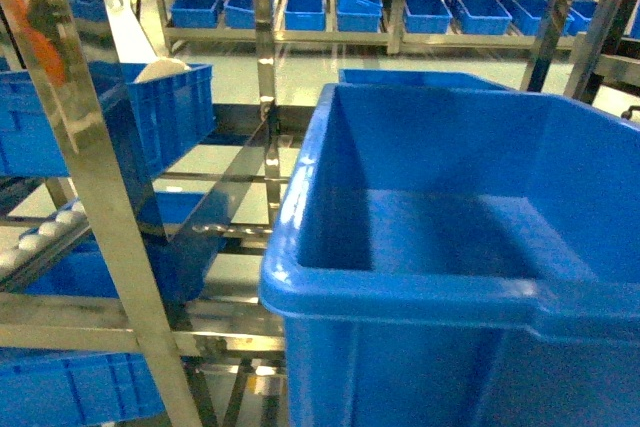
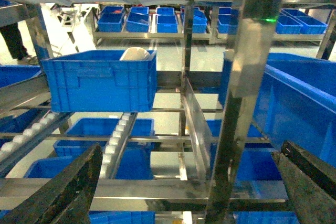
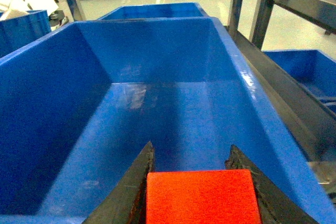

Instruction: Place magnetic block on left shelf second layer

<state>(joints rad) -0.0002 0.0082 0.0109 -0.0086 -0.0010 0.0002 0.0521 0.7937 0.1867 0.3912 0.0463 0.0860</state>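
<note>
Across the steel rack (image 1: 110, 247), with its smooth uprights and white roller rails (image 2: 116, 142), a deep blue crate (image 1: 450, 247) fills the near level, its floor bare (a smaller crate (image 2: 100, 80) with something white inside sits further left). Above that big crate's near rim, the right gripper (image 3: 197, 182) pinches the red magnetic block (image 3: 202, 198) between its dark fingers (image 3: 131, 192). Over by an upright, the left gripper (image 2: 184, 187) hangs spread wide, holding nothing.
</note>
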